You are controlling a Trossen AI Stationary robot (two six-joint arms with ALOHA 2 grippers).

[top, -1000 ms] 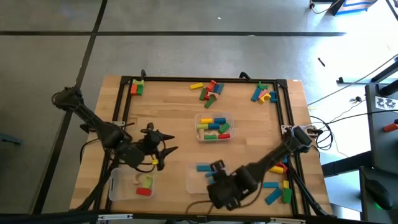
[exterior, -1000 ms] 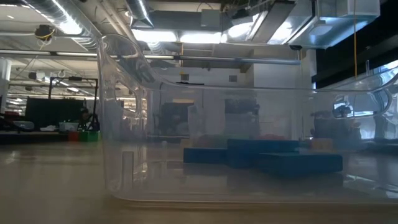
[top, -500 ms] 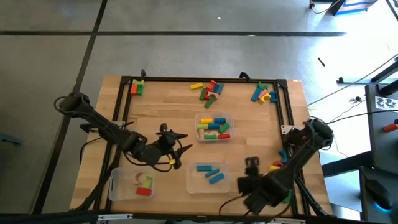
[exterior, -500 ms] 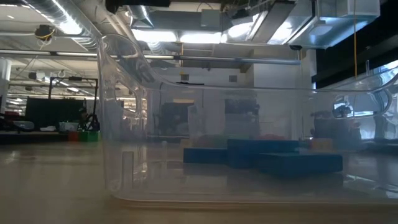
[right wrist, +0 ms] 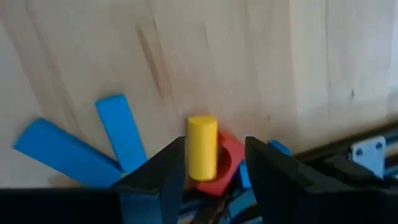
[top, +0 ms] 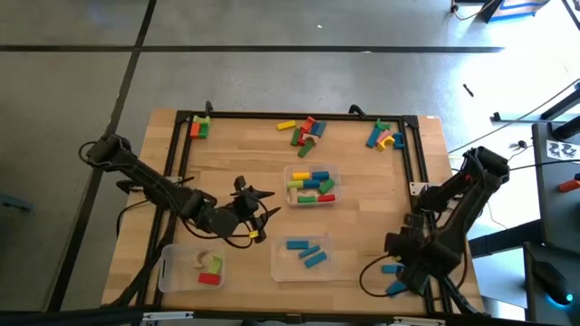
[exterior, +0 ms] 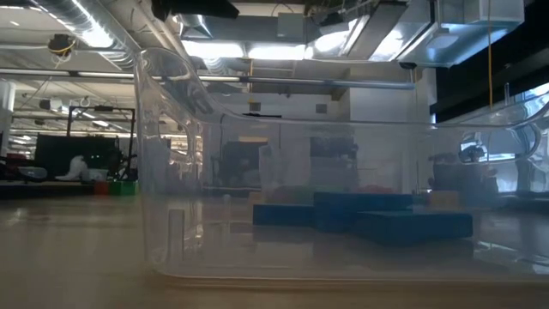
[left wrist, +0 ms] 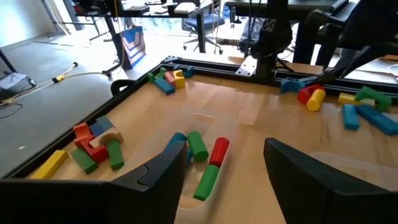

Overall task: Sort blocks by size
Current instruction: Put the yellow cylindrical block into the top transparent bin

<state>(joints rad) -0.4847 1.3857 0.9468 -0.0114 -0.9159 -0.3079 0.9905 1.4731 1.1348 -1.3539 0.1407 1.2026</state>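
Note:
The blocks lie in piles at the far left (top: 199,128), far middle (top: 304,131), far right (top: 384,137) and near right (top: 395,276). My right gripper (top: 407,250) hangs open over the near-right pile. In its wrist view (right wrist: 214,163) its fingers stand on either side of a yellow cylinder (right wrist: 202,147) that rests on a red block (right wrist: 225,163), beside two blue bars (right wrist: 118,132). My left gripper (top: 266,207) is open and empty near the table's middle, pointing toward the centre tray (top: 311,168); it also shows in its wrist view (left wrist: 224,180).
A clear tray (top: 283,263) near the front holds three blue blocks (exterior: 369,215). A near-left tray (top: 172,272) holds red, green and tan blocks. The centre tray holds several mixed blocks. A black frame (top: 421,172) edges the table. Bare wood lies between the trays.
My right gripper has swung from over the near-centre tray toward the table's right edge and now hangs over the near-right pile. My left gripper has gone toward the table's right, nearer the centre tray. No block has moved.

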